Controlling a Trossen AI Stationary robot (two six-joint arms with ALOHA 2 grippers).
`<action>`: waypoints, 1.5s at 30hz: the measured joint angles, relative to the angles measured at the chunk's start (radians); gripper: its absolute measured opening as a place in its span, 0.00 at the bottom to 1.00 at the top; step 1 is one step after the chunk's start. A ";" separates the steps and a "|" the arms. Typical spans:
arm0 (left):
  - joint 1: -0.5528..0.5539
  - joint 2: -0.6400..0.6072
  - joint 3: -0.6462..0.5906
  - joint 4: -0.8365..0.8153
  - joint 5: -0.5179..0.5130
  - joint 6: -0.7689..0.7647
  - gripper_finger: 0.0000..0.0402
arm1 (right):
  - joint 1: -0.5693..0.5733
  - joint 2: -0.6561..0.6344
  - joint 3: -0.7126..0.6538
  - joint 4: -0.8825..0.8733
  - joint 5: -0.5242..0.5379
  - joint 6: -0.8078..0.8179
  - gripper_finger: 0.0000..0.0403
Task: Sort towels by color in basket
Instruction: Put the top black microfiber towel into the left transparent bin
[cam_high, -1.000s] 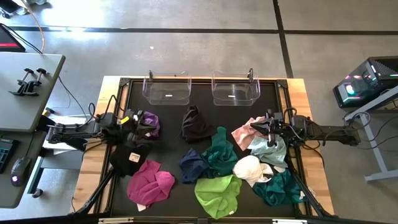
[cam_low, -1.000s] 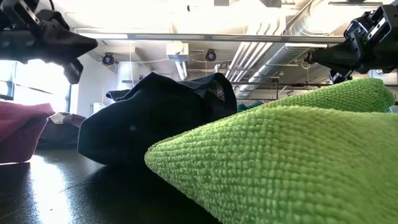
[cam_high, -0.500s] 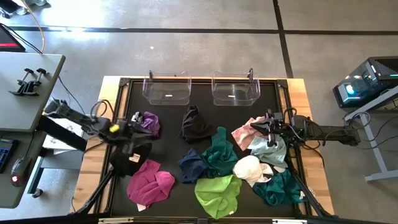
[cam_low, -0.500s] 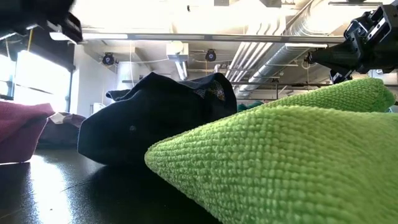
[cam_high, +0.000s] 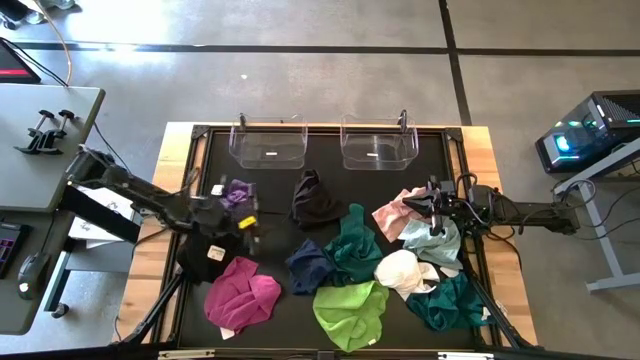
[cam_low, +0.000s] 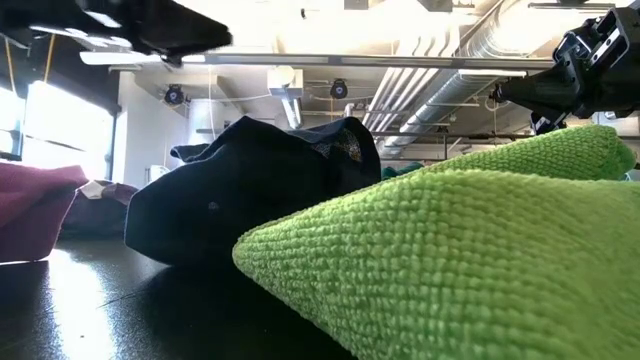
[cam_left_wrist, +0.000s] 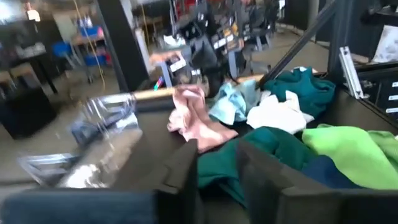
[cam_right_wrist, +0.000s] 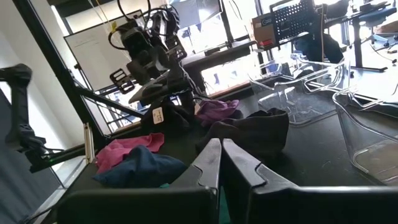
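- I see the left gripper (cam_high: 245, 222) over the left half of the black mat (cam_high: 270, 185), between the purple towel (cam_high: 238, 192) and the black towel (cam_high: 208, 254) near the left edge. In the left wrist view its two fingers (cam_left_wrist: 186, 171) stand apart with a gap between them, and nothing sits in that gap.
- I see the right gripper (cam_high: 413, 206) near the right edge of the mat, above the pink towel (cam_high: 393, 212) and beside the pale mint towel (cam_high: 438, 240). In the right wrist view its fingers (cam_right_wrist: 211, 158) are pressed together, with no cloth between them.
- Two clear plastic baskets stand side by side at the far edge of the mat: the left basket (cam_high: 268, 145) and the right basket (cam_high: 378, 143). I see no towel in either.
- All towels lie on the mat. A second black towel (cam_high: 316, 200) is near the centre, in front of the baskets.
- A teal towel (cam_high: 357, 245) lies in the middle, touching the navy towel (cam_high: 307, 264) on its left.
- The white towel (cam_high: 402, 270) sits right of the teal one, and another teal towel (cam_high: 447, 303) lies at the near right corner.
- The lime green towel (cam_high: 350, 310) lies at the near edge, centre; it fills the front of the low view (cam_low: 450, 260), with the navy towel behind it.
- The magenta towel (cam_high: 242, 295) lies toward the near left corner, just beside the black towel at the left edge.
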 joint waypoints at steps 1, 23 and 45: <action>0.013 0.036 0.019 -0.004 0.018 -0.021 0.31 | 0.000 0.000 0.000 0.000 0.000 0.000 0.00; 0.408 0.654 0.263 -0.145 0.205 -0.248 0.69 | 0.000 0.000 0.000 0.000 0.000 0.000 0.00; 0.298 0.690 0.263 -0.139 0.157 -0.248 0.04 | 0.000 0.000 0.000 0.000 0.000 0.000 0.00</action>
